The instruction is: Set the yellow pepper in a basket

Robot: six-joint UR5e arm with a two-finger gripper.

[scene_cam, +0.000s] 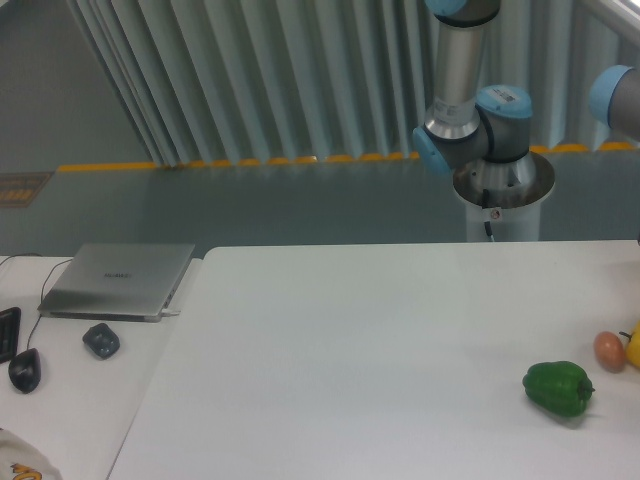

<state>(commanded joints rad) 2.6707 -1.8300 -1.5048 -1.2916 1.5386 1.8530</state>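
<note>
- The yellow pepper [634, 346] lies at the far right edge of the white desk [380, 360], cut off by the frame so only a sliver shows.
- A small orange-brown egg-shaped thing [609, 350] sits just beside it on its left, and a green bell pepper [558, 388] lies near both, closer to the camera.
- The arm [470, 110] rises behind the desk; its fingers are out of frame, so their state cannot be told.
- A closed laptop [120, 280] rests on the left side table.

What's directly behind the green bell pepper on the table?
Behind the green bell pepper sits a small orange-brown egg-shaped thing, apart from it. The yellow pepper beside it is mostly cut off by the frame edge. No basket shows.
</note>
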